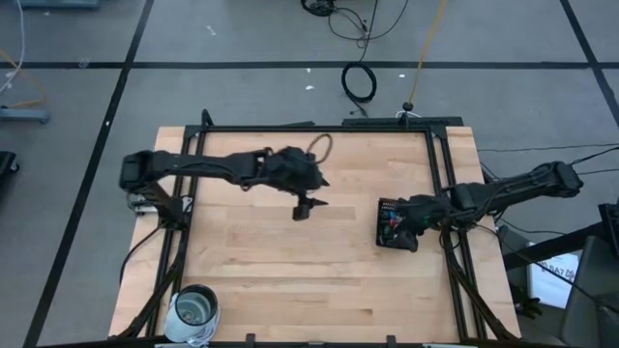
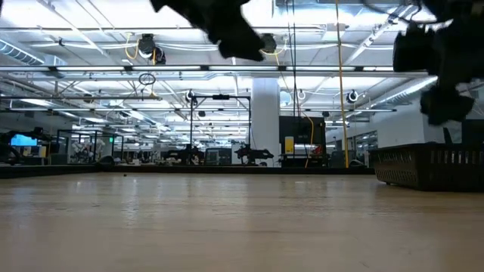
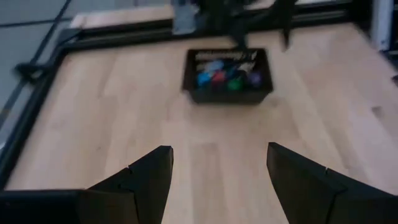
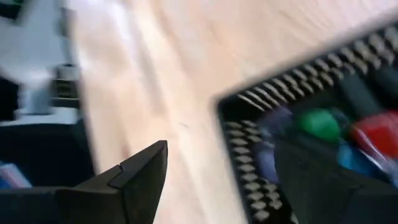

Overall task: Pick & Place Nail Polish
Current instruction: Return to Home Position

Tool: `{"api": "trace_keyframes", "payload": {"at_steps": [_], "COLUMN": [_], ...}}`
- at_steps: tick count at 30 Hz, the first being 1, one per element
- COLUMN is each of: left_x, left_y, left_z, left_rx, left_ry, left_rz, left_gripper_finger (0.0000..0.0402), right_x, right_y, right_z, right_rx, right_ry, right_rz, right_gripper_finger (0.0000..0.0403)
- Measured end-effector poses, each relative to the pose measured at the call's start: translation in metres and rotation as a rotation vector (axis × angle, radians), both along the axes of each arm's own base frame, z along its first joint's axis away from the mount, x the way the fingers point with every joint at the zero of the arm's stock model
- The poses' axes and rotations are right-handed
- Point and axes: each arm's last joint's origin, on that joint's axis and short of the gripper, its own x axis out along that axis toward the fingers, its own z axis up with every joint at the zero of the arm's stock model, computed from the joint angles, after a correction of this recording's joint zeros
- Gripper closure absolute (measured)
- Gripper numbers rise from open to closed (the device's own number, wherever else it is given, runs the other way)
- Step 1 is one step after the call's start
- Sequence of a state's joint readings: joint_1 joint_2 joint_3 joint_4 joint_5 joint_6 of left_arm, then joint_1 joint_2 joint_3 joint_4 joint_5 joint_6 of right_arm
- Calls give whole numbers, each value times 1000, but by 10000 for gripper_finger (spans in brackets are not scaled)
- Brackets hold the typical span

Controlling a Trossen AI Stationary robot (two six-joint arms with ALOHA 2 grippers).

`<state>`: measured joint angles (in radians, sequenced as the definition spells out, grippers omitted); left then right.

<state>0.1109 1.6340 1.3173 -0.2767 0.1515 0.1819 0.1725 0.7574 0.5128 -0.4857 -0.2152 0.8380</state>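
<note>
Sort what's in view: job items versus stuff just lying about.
Job: nail polish bottles in the black basket; left gripper, open mid-table; right gripper, open at the basket.
Lying about: glass jar on a corner of the table; cable coil on the floor.

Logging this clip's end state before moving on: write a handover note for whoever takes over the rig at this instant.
Left gripper: open, empty, above the middle of the table.
Right gripper: open, empty, over the black basket on the table's right side.
Nail polish: blue, red, green and purple bottles lie in the basket; none shows outside it in the high view.
Glass jar: at the table's lower left corner in the high view, apart from both arms.
Done: placing looks finished.
Left: likely just bringing both arms home.
</note>
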Motion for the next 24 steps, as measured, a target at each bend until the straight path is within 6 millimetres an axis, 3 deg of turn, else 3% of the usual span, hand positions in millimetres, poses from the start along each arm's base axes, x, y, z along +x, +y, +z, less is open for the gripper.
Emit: {"api": "trace_keyframes", "payload": {"at_steps": [5,11,20,24], "left_x": [-44,-102,-183,-204], "left_y": [9,8,-1,-4], "left_z": [-6,-15,-20,-44], "left_rx": [14,-20,-17,1], "left_ry": [16,-132,-343,-310], "left_rz": [160,255,375,371], "left_gripper_finger": [146,146,146,146], "right_x": [-13,-33,-73,-85], "right_y": [-3,-10,-22,-27], "right_z": [25,50,68,68], "right_rx": [-57,-259,-454,-545], "right_ry": [-236,-544,-809,-831], "right_rz": [69,52,-66,-144], "right_gripper_finger": [125,122,121,123]}}
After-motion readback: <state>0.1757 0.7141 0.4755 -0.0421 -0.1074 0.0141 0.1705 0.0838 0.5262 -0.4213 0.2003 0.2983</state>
